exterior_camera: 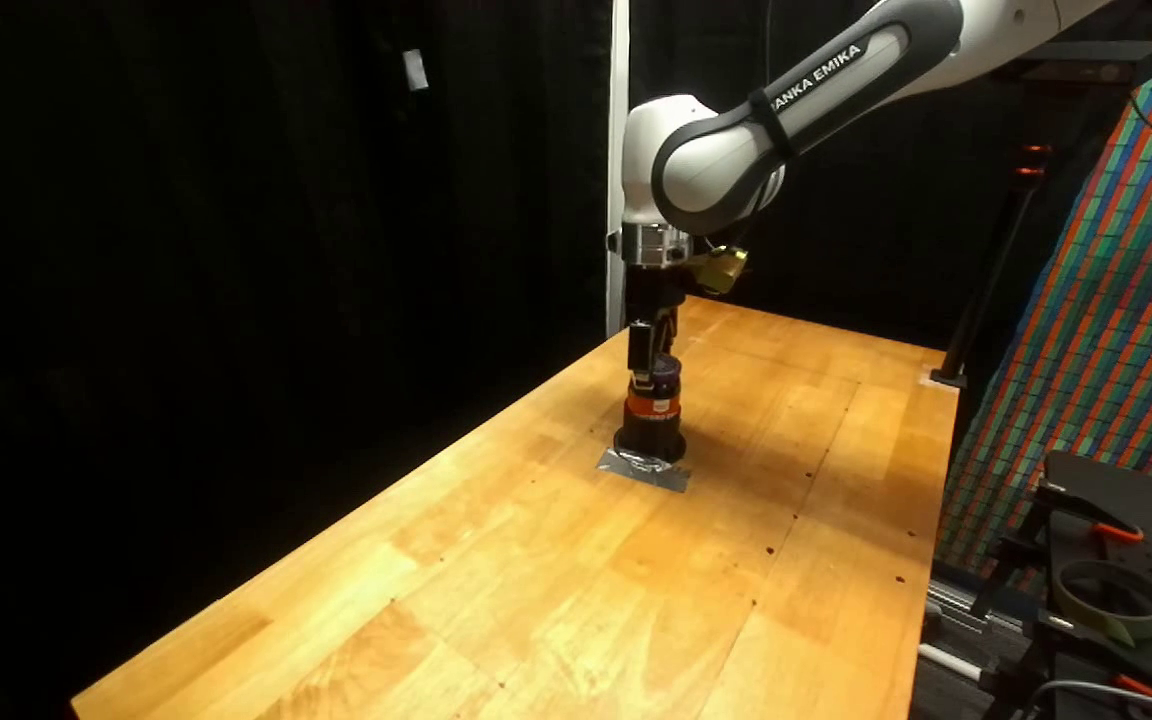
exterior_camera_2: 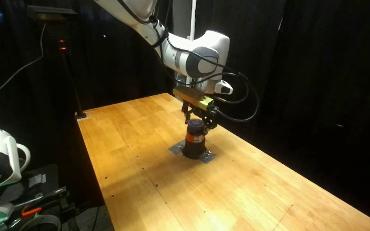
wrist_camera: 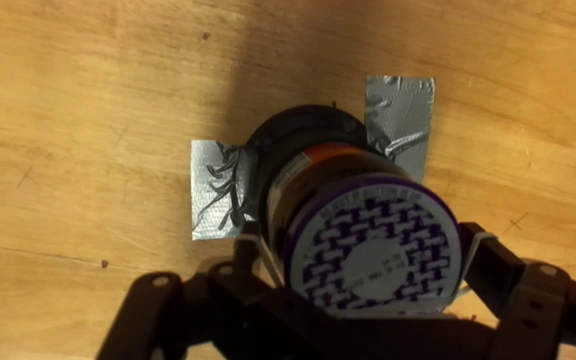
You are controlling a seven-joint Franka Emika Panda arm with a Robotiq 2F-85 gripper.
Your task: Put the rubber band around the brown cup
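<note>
Beside the brown cup point(wrist_camera: 358, 230), two silver tape strips point(wrist_camera: 403, 117).

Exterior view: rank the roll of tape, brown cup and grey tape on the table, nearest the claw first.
1. Brown cup: upright, its top within the open claw.
2. Grey tape: on the table, at the cup's foot.
3. Roll of tape: well off at the picture's right, beyond the table.
</note>
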